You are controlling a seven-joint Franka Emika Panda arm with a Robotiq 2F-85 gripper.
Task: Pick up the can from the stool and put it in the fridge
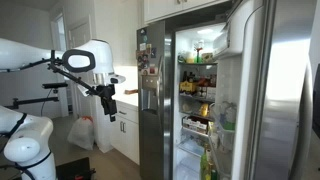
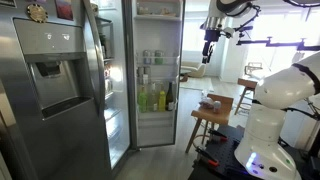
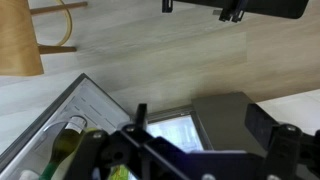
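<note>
The can [image 2: 211,103] is a small whitish-grey cylinder standing on the wooden stool [image 2: 206,117] in front of the robot base. The stainless-steel fridge [image 2: 60,80] stands with a door open and its white shelves [image 2: 155,85] lit; it also shows in an exterior view [image 1: 165,110], with papers and magnets on the closed door. My gripper [image 2: 208,50] hangs high in the air, well above the stool and apart from the can. In the wrist view the gripper [image 3: 200,125] is open with nothing between the fingers. It also shows in an exterior view [image 1: 108,103].
The white robot base [image 2: 268,115] stands beside the stool. The open fridge door [image 1: 270,100] carries shelves of bottles [image 3: 65,145]. White cabinets [image 1: 125,125] stand next to the fridge. A white bag [image 1: 81,132] lies on the wood floor [image 3: 150,50].
</note>
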